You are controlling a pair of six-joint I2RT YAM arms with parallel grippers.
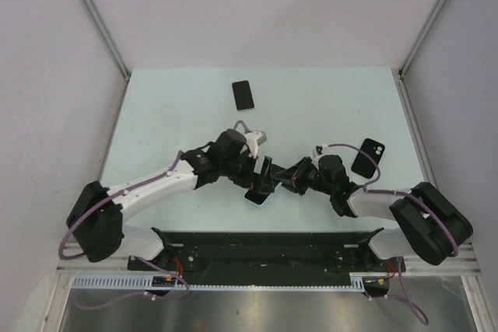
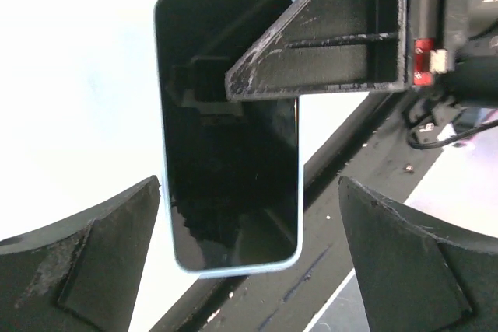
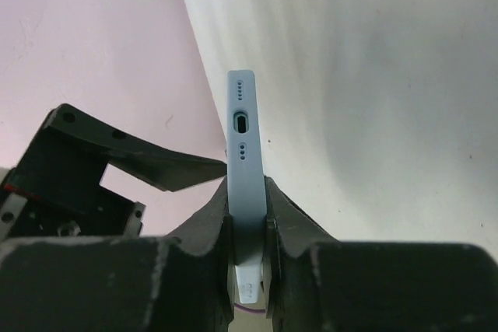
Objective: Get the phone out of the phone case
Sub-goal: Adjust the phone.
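Two grippers meet near the front edge of the table [image 1: 327, 99]. The right gripper [image 3: 247, 211] is clamped on the pale blue phone case [image 3: 241, 153], pinching it front and back with the charging port towards its wrist camera; the phone [image 2: 226, 192] sits inside the case, dark screen showing; the left gripper [image 2: 249, 200] is spread wide, its fingers [image 2: 101, 254] flanking the screen and apparently touching nothing; a bare black handset [image 1: 243, 95] lies far back; another dark handset, perhaps only a case [image 1: 367, 157], lies right.
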